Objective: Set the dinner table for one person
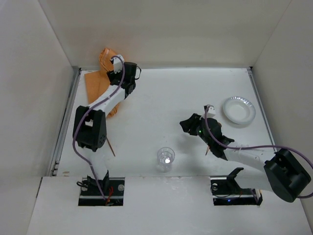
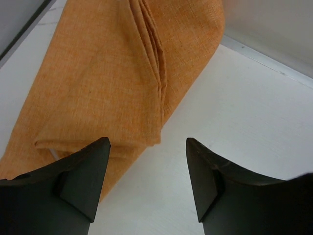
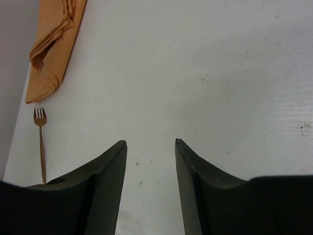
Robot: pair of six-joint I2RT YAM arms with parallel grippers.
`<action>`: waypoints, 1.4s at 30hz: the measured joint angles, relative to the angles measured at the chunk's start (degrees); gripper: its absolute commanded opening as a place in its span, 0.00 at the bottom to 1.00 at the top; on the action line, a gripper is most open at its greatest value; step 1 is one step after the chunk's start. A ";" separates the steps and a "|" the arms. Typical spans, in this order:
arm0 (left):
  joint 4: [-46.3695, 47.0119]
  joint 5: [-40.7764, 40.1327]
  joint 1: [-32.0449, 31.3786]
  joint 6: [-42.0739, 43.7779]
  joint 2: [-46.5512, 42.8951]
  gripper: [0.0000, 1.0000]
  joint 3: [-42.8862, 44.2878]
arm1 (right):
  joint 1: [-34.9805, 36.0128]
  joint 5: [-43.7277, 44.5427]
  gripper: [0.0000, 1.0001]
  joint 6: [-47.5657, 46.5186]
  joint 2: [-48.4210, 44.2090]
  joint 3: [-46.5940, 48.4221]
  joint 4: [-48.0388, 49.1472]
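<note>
The dinner table (image 1: pixel 171 98) is a white tabletop with grey side rails. An orange cloth placemat (image 1: pixel 100 78) lies crumpled and folded in its far left corner. My left gripper (image 1: pixel 113 73) hangs open and empty high above the cloth's right side. In the left wrist view the gripper (image 2: pixel 147 141) has the cloth (image 2: pixel 107 73) ahead and under its left finger. My right gripper (image 1: pixel 188 125) is open and empty over bare table right of centre, as its wrist view (image 3: pixel 150 143) shows. A white paper plate (image 1: pixel 238 110) sits at the right. A clear glass (image 1: pixel 166 157) stands near the front.
A brown fork (image 1: pixel 110 146) lies at the front left, also in the right wrist view (image 3: pixel 41 142) below the cloth (image 3: pixel 51 49). Another thin brown utensil (image 1: pixel 207 151) lies partly under the right arm. White walls enclose the table on three sides.
</note>
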 measured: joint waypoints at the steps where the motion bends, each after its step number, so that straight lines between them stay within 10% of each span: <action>1: -0.35 0.02 0.39 1.25 2.64 0.63 2.95 | 0.15 0.00 0.51 -0.02 0.00 0.00 0.02; 18: -8.59 0.57 6.38 10.29 30.42 0.52 26.38 | 3.15 -1.20 0.52 -0.74 4.66 2.54 -0.04; 28: -7.91 1.86 6.43 10.25 30.93 0.12 26.64 | 3.63 -1.29 0.52 -1.14 4.94 2.64 -0.02; 42: -1.29 8.37 5.84 8.98 19.96 0.02 13.86 | 2.80 -1.33 0.53 -1.33 5.01 2.64 -0.07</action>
